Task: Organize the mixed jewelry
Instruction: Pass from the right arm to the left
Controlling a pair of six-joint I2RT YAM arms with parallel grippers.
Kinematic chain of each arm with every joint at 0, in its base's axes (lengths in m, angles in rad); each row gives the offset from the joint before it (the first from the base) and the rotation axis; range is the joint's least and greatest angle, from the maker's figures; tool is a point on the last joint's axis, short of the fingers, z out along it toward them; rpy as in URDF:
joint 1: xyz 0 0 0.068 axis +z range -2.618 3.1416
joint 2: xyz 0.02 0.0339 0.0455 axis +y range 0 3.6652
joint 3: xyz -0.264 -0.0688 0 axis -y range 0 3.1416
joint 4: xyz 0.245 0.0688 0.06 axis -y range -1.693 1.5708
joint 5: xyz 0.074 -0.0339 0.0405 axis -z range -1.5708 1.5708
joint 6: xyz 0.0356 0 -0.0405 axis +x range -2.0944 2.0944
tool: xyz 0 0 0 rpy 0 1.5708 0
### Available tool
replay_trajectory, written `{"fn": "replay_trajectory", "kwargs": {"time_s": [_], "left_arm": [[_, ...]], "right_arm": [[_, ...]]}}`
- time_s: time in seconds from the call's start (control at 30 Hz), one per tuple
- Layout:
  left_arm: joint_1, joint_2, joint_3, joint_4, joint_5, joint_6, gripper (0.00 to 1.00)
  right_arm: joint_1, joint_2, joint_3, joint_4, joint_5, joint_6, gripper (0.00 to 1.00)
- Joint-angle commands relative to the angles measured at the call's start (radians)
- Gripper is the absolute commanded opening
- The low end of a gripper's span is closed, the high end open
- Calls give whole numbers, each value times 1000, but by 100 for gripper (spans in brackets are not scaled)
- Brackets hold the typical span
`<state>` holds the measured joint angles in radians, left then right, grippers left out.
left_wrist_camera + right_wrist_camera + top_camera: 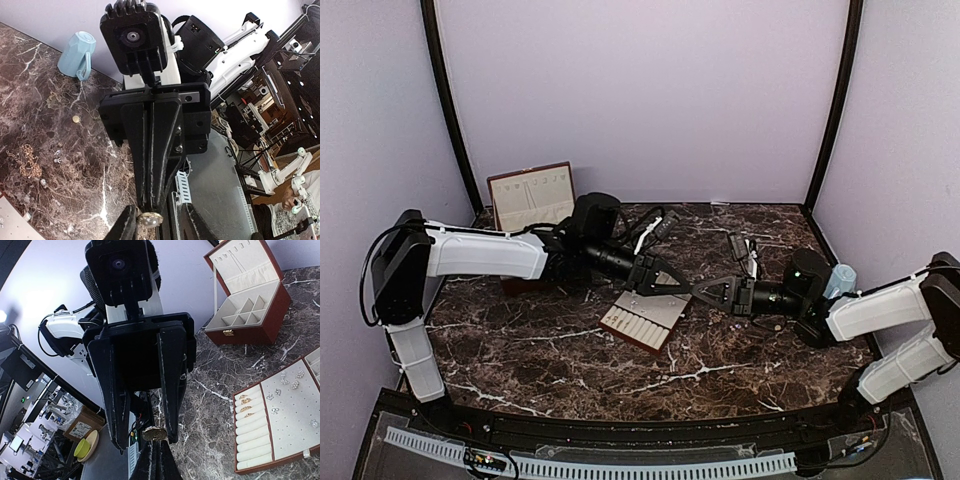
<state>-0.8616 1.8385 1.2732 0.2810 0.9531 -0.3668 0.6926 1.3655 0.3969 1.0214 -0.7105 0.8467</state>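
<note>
My two grippers meet tip to tip above the middle of the table. My right gripper (pixel 156 446) is shut on a small round gold-rimmed piece (pixel 155 433), also visible in the left wrist view (pixel 150 219). My left gripper (pixel 157 227) is open, with its jaws on either side of that piece and of the right fingertips. In the top view the left gripper (pixel 688 288) and right gripper (pixel 703 291) touch noses above the cream slotted tray (pixel 645 322). The tray (pixel 287 440) holds gold rings (pixel 245 405) and several studs (pixel 290 380). Loose chains and small pieces (pixel 30 160) lie on the marble.
The reddish-brown box (pixel 530 200) stands open at the back left, also in the right wrist view (pixel 250 305). A pale blue cup (pixel 840 280) lies at the right, also in the left wrist view (pixel 77 47). More loose jewelry (pixel 748 250) lies below the right gripper.
</note>
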Motion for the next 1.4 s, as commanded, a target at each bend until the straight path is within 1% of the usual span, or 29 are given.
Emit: {"fn": "replay_trajectory", "kwargs": {"time_s": [0.0, 0.17, 0.57, 0.63, 1.1, 1.23, 1.37], "left_arm": [[-11, -1, 26, -13, 16, 14, 31], [-11, 1, 26, -15, 16, 14, 24], [-11, -1, 20, -25, 18, 16, 13], [-11, -1, 20, -25, 17, 17, 13], [-10, -13, -4, -4, -4, 10, 47], [-10, -20, -12, 6, -11, 8, 52], [-11, -22, -17, 19, -14, 3, 53]], "right_arm": [[1, 6, 23, 27, -3, -5, 0], [2, 9, 23, 28, 0, -5, 0], [1, 3, 11, 41, 27, 3, 0], [1, 5, 10, 44, 28, 3, 0], [1, 1, 2, 49, 34, 7, 0], [1, 0, 0, 49, 36, 7, 0], [1, -2, 0, 48, 39, 8, 0]]}}
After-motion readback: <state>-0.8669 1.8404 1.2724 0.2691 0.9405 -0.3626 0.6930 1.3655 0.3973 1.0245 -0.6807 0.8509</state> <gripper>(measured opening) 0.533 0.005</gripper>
